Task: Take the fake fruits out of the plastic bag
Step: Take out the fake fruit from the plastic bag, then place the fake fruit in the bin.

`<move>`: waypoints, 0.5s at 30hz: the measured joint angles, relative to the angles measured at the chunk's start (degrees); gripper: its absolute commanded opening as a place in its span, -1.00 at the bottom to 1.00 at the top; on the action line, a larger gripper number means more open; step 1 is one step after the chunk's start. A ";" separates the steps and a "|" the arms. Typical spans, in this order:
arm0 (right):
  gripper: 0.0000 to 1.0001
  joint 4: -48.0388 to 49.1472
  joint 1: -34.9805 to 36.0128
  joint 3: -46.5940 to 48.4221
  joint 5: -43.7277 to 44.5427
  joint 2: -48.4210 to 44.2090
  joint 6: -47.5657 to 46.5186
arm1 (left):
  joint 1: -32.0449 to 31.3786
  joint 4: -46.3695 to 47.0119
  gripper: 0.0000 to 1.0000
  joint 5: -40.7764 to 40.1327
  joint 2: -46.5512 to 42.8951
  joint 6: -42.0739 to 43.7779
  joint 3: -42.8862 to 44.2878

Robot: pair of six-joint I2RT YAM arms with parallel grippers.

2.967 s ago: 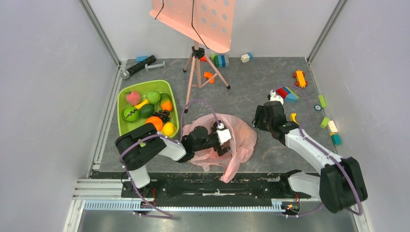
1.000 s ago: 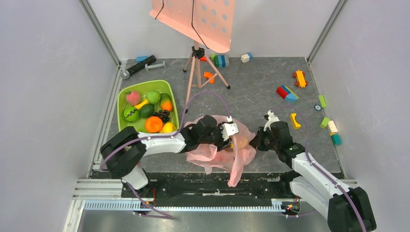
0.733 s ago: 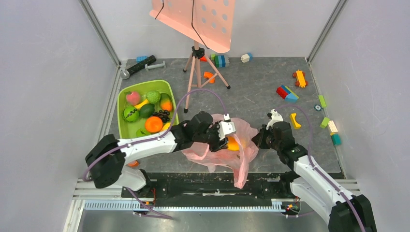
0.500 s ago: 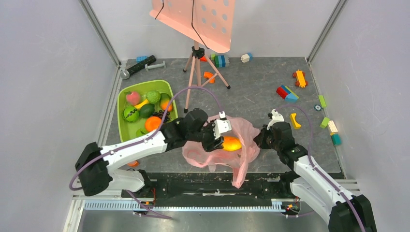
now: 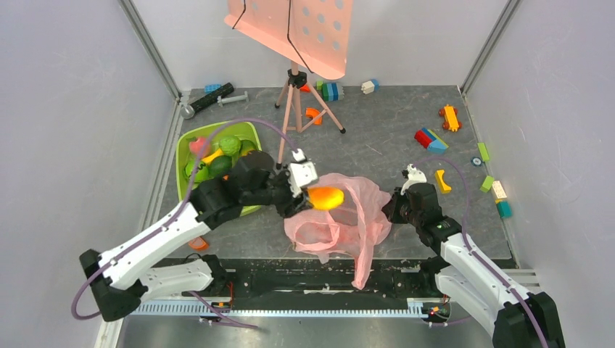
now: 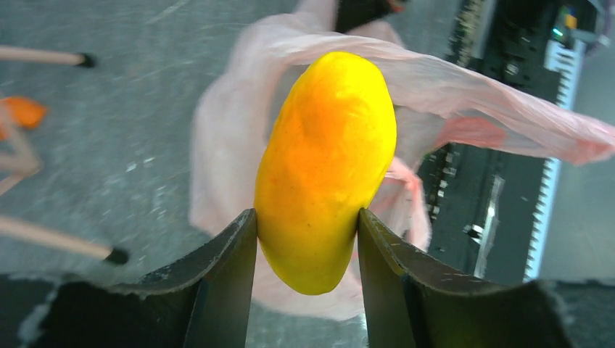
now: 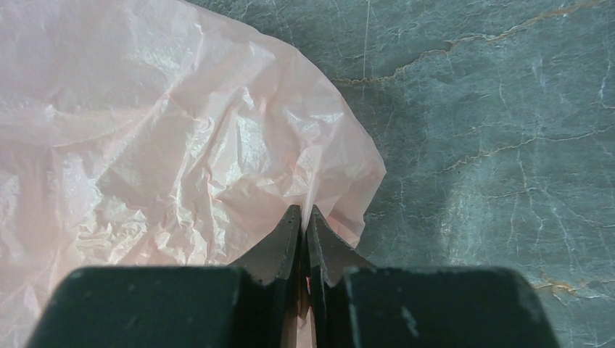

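My left gripper (image 5: 309,197) is shut on a yellow-orange fake fruit (image 5: 325,197), held in the air just left of and above the plastic bag (image 5: 341,225). In the left wrist view the fruit (image 6: 326,167) sits squeezed between both fingers (image 6: 232,261), with the pink bag (image 6: 225,130) below it. My right gripper (image 5: 392,210) is shut on the bag's right edge. The right wrist view shows its jaws (image 7: 303,214) pinching a fold of the crinkled bag (image 7: 145,130). Several other fake fruits (image 5: 229,144) lie in the green tray (image 5: 184,139), partly hidden by my left arm.
A tripod (image 5: 294,94) carrying a pink perforated panel (image 5: 304,29) stands behind the bag. Toy blocks (image 5: 429,139), a yellow car (image 5: 450,117) and small pieces (image 5: 499,192) lie to the right. A black tool (image 5: 214,96) rests at the back left.
My left gripper has lifted the yellow-orange fruit out of the bag and carried it left toward the green tray. My right gripper moved in and closed on the bag's right edge.
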 measured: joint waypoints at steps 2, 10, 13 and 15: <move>-0.85 0.00 0.00 0.00 -0.02 0.00 -0.15 | 2.99 -1.11 0.04 -1.05 -2.08 -0.22 0.90; -0.85 0.09 0.00 0.00 -0.68 0.00 -0.33 | 19.08 -1.92 0.05 -8.33 -12.72 -2.43 0.22; -0.85 0.20 0.00 0.00 -1.03 0.00 -0.33 | 25.53 -1.33 0.08 -11.85 -14.60 -3.67 -2.45; -0.85 0.50 0.00 0.00 -1.57 0.00 -0.31 | 30.60 -0.33 0.11 -12.96 -14.40 -5.05 -4.66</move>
